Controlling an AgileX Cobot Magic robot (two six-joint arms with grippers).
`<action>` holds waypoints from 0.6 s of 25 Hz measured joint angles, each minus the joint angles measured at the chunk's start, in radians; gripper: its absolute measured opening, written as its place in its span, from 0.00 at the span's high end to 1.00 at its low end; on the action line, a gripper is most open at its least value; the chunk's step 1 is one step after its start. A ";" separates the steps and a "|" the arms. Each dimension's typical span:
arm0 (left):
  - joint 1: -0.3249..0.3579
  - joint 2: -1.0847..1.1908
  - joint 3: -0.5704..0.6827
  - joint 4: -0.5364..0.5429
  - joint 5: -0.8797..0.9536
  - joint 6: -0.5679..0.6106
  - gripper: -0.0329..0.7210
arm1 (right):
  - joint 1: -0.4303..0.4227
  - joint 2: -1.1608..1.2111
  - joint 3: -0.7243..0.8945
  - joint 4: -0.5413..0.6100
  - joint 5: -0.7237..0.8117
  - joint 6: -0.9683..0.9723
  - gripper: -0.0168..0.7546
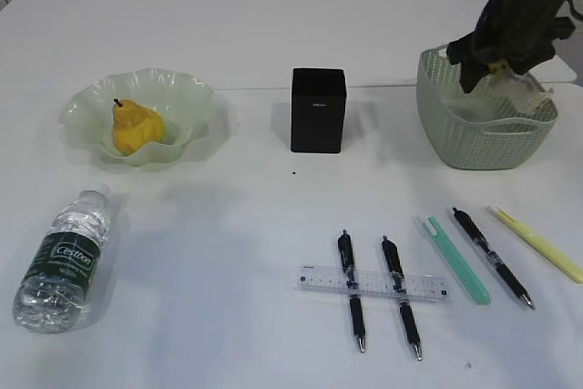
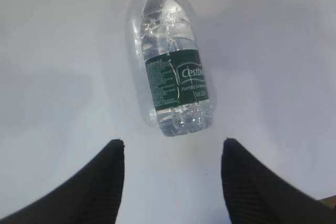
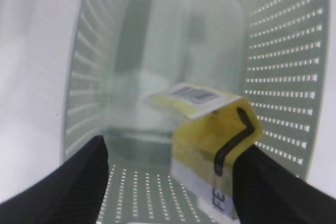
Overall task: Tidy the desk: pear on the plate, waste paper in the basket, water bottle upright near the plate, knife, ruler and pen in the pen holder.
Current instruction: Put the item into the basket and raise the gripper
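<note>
The right claw [image 3: 170, 182] is held over the basket [image 3: 283, 66], jaws spread around the paper [image 3: 210, 135]; whether it is gripped cannot be told.

You have open table at frame centre, between the holder [image 1: 318, 109] and the ruler [image 1: 373, 283]. At upper right, the arm [image 1: 515, 6] blocks the basket [image 1: 483, 134] mouth. The bottle [image 1: 66, 260] obstructs lower left.
</note>
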 joint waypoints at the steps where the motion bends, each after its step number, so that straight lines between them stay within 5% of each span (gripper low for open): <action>1: 0.000 0.000 0.000 0.000 -0.010 0.000 0.41 | 0.015 0.000 0.000 -0.031 0.000 0.011 0.30; 8: 0.000 0.000 0.000 0.000 -0.100 0.000 0.41 | 0.131 0.000 0.000 -0.315 0.026 0.113 0.30; 15: 0.000 0.000 0.000 0.020 -0.130 0.000 0.41 | 0.141 0.000 0.000 -0.368 0.072 0.131 0.30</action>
